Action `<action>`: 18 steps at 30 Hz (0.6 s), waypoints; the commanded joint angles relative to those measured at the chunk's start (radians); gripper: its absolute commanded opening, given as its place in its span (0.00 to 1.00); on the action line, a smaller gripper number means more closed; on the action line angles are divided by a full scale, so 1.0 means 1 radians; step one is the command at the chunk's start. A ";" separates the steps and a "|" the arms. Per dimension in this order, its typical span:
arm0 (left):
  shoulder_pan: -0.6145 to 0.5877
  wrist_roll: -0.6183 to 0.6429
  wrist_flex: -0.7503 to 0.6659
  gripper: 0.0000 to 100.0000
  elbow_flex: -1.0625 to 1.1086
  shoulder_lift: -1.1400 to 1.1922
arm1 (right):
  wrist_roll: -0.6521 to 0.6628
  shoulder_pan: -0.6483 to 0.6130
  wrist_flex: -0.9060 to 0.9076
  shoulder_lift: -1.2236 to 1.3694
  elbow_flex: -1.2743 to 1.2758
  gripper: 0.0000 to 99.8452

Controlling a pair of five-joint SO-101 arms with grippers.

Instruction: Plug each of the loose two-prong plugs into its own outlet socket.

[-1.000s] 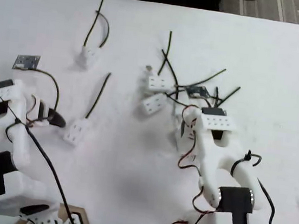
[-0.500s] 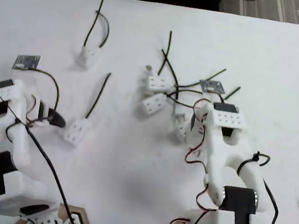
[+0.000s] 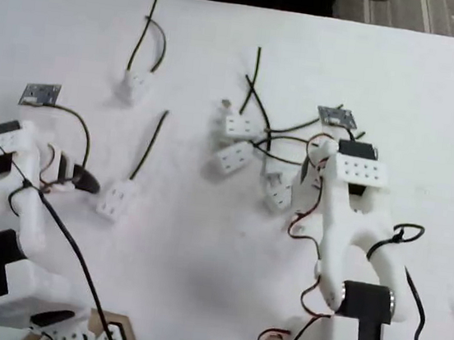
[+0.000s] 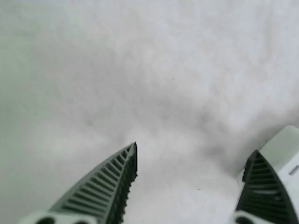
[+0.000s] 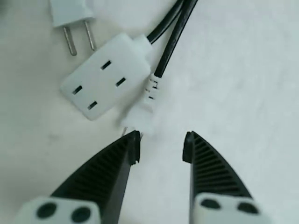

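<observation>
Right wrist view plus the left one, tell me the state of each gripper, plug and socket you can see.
left gripper: open, holding nothing.
right gripper: open, holding nothing.
outlet socket: lying flat, all slots empty.
small plug: unplugged, lying beside the outlet socket, just ahead of the right gripper.
second plug: unplugged, both prongs bare.

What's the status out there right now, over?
Right gripper open, just short of a loose plug beside the outlet socket. Left gripper open over bare table. Black cords close by.
</observation>
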 commanded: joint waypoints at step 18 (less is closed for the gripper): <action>-0.005 0.002 -0.009 0.35 0.000 -0.038 | -0.072 -0.101 -0.102 0.277 -0.095 0.08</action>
